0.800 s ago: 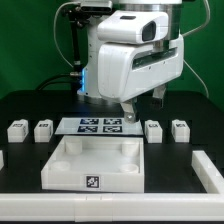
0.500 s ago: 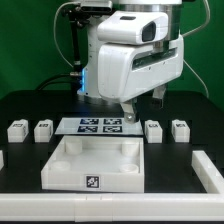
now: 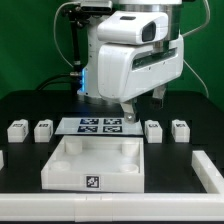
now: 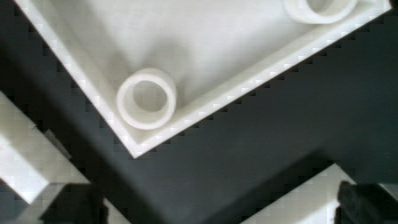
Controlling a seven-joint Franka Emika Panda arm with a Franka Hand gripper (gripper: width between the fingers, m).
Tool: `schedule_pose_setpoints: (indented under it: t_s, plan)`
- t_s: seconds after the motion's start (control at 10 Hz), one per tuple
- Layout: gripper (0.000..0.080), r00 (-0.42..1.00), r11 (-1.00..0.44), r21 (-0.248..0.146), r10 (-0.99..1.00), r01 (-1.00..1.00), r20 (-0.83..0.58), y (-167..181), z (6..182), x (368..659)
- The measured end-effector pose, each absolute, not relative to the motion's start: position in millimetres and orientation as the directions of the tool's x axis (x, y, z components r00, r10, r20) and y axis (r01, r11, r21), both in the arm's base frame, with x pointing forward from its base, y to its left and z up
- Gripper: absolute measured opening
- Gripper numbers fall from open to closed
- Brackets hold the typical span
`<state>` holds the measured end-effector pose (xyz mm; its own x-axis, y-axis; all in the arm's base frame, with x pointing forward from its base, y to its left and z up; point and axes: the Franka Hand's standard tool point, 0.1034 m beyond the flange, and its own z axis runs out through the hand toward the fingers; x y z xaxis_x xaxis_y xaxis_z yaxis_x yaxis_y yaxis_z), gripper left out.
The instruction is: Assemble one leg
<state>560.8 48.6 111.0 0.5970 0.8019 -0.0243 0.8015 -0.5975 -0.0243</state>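
Note:
Four legs stand in a row on the black table, small white blocks with tags: two at the exterior view's left (image 3: 17,128) (image 3: 43,129) and two at its right (image 3: 153,129) (image 3: 180,129). The large white tabletop (image 3: 60,178) lies in the middle front. My gripper (image 3: 135,112) hangs near the tabletop's front right corner, open and empty, apart from every leg. In the wrist view a corner of the tabletop (image 4: 231,60) shows with a round socket (image 4: 146,100). My gripper (image 4: 210,205) has its dark fingertips (image 4: 54,205) spread wide. No leg shows in the wrist view.
The marker board (image 3: 100,125) lies flat behind the tabletop, between the two pairs of legs. A white block (image 3: 208,168) sits at the front right, and another white piece (image 3: 2,158) at the left edge. A white border (image 3: 110,205) runs along the front.

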Motion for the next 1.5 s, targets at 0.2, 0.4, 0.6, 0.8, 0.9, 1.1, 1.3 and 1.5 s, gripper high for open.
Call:
schedule_pose_setpoints:
  t_s: [0.2,0.4,0.6,0.8,0.9,1.1,1.3,1.5]
  plan:
    - [0.0650,0.588,-0.589,-0.025,0.808,0.808,-0.024,49,111.0,561]
    - [0.0650,0.566,-0.566,-0.028,0.824,0.824,-0.025,49,111.5,560]
    - [0.0650,0.523,-0.524,-0.045,0.852,0.850,-0.039,35,116.7,550]
    - [0.0650,0.482,-0.482,-0.026,0.876,0.876,-0.022,5,103.4,523]
    - [0.0650,0.462,-0.462,-0.017,0.887,0.886,-0.010,-7,93.2,512]
    - [0.0650,0.458,-0.458,0.010,0.889,0.889,0.015,-15,70.7,502]
    - [0.0650,0.472,-0.473,0.028,0.881,0.881,0.032,-12,58.6,495]
    - [0.0650,0.470,-0.471,0.028,0.882,0.882,0.031,-12,58.3,495]
